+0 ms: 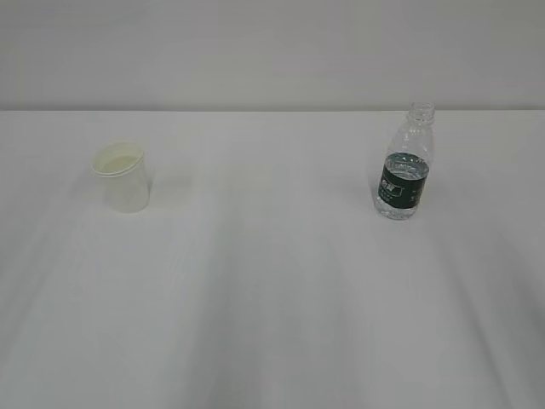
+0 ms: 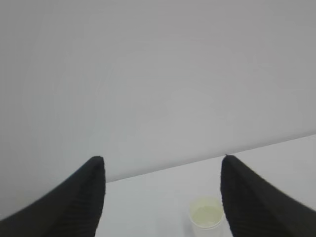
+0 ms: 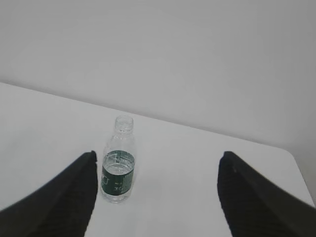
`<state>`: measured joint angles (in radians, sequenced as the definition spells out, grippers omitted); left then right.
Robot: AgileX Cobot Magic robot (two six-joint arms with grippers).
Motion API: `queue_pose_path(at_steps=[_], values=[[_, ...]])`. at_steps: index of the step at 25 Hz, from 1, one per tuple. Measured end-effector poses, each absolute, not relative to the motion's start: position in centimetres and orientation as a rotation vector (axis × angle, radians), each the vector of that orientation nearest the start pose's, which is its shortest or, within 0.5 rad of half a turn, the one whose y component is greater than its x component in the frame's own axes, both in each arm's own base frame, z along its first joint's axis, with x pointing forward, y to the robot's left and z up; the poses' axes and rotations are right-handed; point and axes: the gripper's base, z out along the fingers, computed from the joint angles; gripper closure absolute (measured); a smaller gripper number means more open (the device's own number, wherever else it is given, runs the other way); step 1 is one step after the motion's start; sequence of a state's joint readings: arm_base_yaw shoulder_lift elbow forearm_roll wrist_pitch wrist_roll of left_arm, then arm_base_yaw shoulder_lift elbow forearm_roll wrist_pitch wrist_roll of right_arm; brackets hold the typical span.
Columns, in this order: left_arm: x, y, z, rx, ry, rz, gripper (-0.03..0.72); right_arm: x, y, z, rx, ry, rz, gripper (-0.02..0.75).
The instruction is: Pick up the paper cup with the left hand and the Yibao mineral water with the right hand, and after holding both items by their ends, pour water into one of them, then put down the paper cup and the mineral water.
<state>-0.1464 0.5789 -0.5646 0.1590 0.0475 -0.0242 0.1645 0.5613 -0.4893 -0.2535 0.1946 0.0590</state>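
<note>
The paper cup (image 1: 124, 176) stands upright on the left of the white table (image 1: 272, 290). In the left wrist view the paper cup (image 2: 207, 218) shows far ahead, near the right finger. My left gripper (image 2: 163, 160) is open and empty, well short of the cup. The Yibao mineral water (image 1: 404, 164) stands upright on the right, uncapped, with water up to the top of its green label. From the right wrist it shows as a bottle (image 3: 118, 160) just beyond the left finger. My right gripper (image 3: 157, 154) is open and empty. Neither arm appears in the exterior view.
A plain grey wall (image 1: 272, 51) rises behind the table's far edge. In the right wrist view the table's right edge (image 3: 301, 177) runs close by on the far right. Nothing else stands on the table.
</note>
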Motion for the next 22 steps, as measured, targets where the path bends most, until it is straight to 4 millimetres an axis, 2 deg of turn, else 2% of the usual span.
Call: queue_pose_path(at_steps=[6, 16, 22], values=[[10.1, -1.3, 35.3, 0.199, 1.543, 0.011, 0.167, 11.9, 1.4, 32.5, -0.264, 1.74, -0.073, 0.163], [7.4, -0.6, 35.0, 0.181, 1.575, 0.027, 0.168, 11.7, 1.2, 32.2, -0.259, 1.786, -0.084, 0.163], [6.3, -0.4, 34.7, 0.173, 1.599, 0.033, 0.168, 10.2, 0.9, 32.9, -0.242, 1.732, -0.083, 0.164]])
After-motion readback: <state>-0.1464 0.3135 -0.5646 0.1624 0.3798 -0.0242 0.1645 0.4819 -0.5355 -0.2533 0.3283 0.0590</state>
